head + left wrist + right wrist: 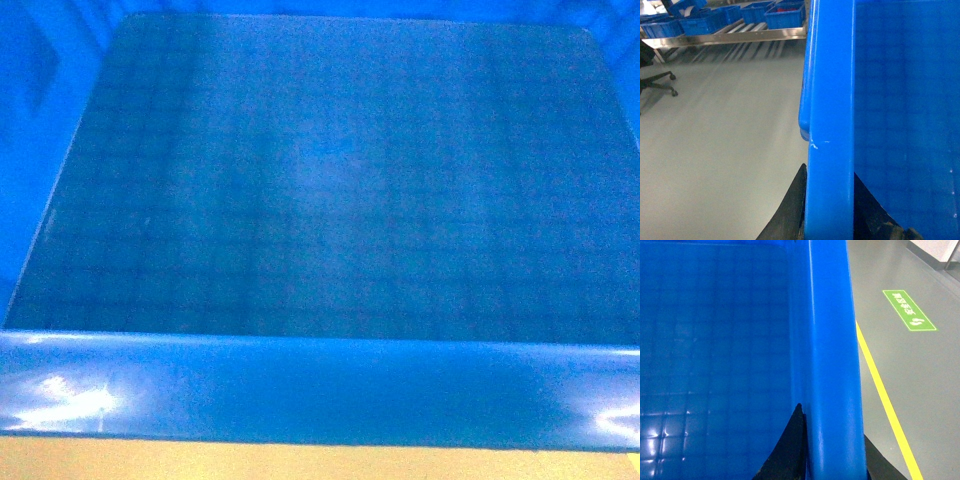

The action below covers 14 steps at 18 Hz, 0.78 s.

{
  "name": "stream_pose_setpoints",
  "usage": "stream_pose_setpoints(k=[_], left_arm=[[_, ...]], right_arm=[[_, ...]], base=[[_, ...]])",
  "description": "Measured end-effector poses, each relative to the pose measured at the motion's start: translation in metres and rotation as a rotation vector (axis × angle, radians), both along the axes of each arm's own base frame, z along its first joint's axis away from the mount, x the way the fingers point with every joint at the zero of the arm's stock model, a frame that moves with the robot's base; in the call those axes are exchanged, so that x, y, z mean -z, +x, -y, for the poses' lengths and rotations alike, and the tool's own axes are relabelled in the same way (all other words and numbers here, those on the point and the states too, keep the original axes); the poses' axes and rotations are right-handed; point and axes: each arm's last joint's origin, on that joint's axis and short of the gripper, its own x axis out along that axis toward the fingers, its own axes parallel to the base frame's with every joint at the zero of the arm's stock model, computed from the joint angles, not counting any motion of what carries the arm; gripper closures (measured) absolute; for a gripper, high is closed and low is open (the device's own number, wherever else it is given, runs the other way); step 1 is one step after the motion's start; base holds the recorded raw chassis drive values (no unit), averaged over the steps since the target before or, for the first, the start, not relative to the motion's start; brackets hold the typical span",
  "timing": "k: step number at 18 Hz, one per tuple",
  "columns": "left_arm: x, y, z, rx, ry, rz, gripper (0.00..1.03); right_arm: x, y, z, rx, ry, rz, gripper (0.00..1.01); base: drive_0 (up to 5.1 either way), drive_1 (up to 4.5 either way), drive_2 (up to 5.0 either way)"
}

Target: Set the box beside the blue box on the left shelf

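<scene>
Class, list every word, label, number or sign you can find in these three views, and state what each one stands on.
Green floor sign, on the grey floor beside the yellow line: white characters and a footprint symbol, too small and blurred to read.
The box: no text or label visible in any view.
Blue crates on the shelf: no readable text.

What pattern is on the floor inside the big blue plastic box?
A grid of small squares on the big blue plastic box, clearest in the head view.
</scene>
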Motion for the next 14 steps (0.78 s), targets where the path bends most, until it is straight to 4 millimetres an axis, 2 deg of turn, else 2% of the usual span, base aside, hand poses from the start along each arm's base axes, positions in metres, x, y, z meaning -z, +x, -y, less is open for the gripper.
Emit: stream_pose_setpoints(k=[14], left_arm=[[-0.0003,0.0,0.0,0.0,-0.001,0.003,0.91]], right_arm=[[0.0001,0.0,0.0,0.0,0.0,0.0,0.9]], base=[[0.1,4.14,-4.0]])
